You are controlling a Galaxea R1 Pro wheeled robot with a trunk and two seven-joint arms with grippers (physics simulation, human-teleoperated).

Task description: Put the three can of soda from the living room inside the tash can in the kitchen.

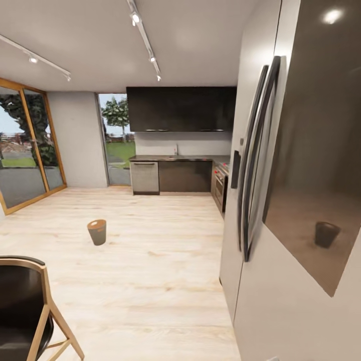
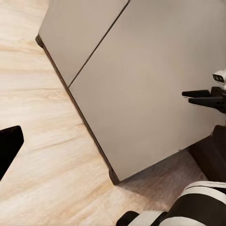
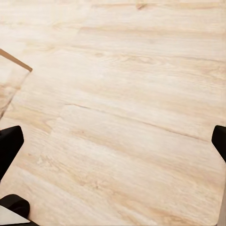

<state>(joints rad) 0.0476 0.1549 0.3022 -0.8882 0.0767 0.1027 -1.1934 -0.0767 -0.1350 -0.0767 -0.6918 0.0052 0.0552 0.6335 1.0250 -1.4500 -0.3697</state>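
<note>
The bin (image 1: 97,231) is seen upright on the wood floor (image 1: 150,260), well apart from the fridge (image 1: 296,200). A chair (image 1: 22,306) is placed nearer than the bin. The right gripper (image 3: 113,141) is held wide over bare floor; the left gripper is open too.

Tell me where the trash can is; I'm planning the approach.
In the head view, the trash can stands on the wood floor, left of the fridge.

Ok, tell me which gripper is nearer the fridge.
Right, likely. The right gripper hangs close beside the fridge; the left gripper sits farther out over the floor, facing it.
</note>
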